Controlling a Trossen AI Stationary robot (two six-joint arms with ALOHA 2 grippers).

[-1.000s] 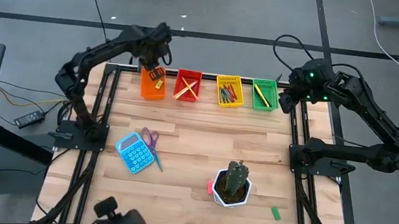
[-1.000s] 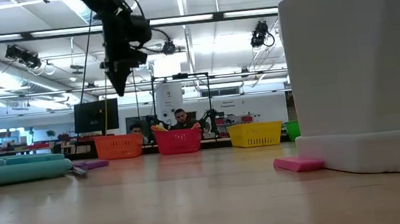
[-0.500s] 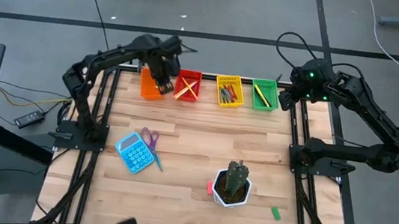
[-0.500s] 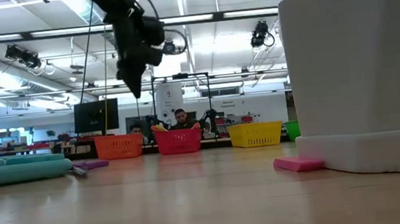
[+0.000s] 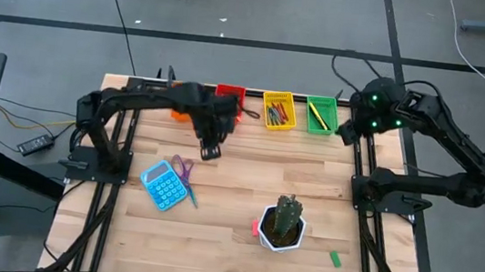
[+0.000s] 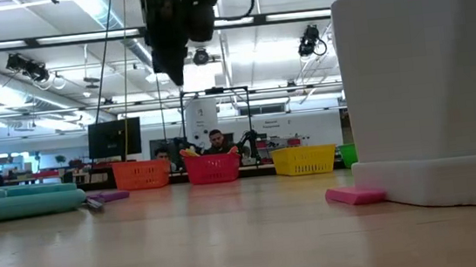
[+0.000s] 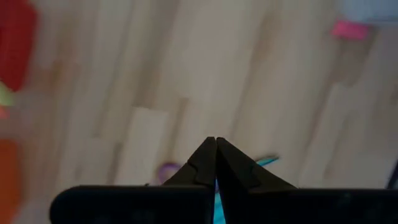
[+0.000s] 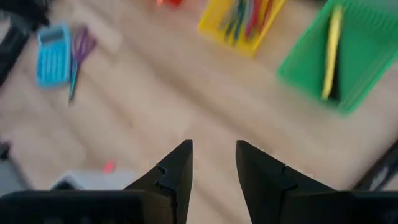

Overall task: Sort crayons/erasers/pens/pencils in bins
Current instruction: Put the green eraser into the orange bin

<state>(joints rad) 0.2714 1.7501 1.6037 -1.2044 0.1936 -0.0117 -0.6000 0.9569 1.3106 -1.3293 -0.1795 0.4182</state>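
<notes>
High view: your left gripper hangs over the counter just in front of the row of bins, between the orange bin and the red bin, both partly covered by the arm. In the left wrist view its fingers are pressed tip to tip with nothing between them, so it is closed and empty. Beyond them you see bare wood, a smear of purple and teal, and a pink eraser far off.

Your right gripper moves above the counter's far right corner, beside the green bin. In the right wrist view its fingers stand apart with nothing held.

The four bins line the far edge. The yellow bin holds a bundle of mixed-colour sticks; the green bin holds a yellow pen with a dark one beside it. The red bin holds crossed yellow sticks and the orange bin a yellow item, as the earlier high view shows.

On the counter, a blue calculator and purple-handled scissors lie together toward the left edge. A white cactus pot stands near the front edge, the pink eraser touching its left side. A green eraser lies by the front right corner.

In the low view a person sits in the room behind the red bin.
</notes>
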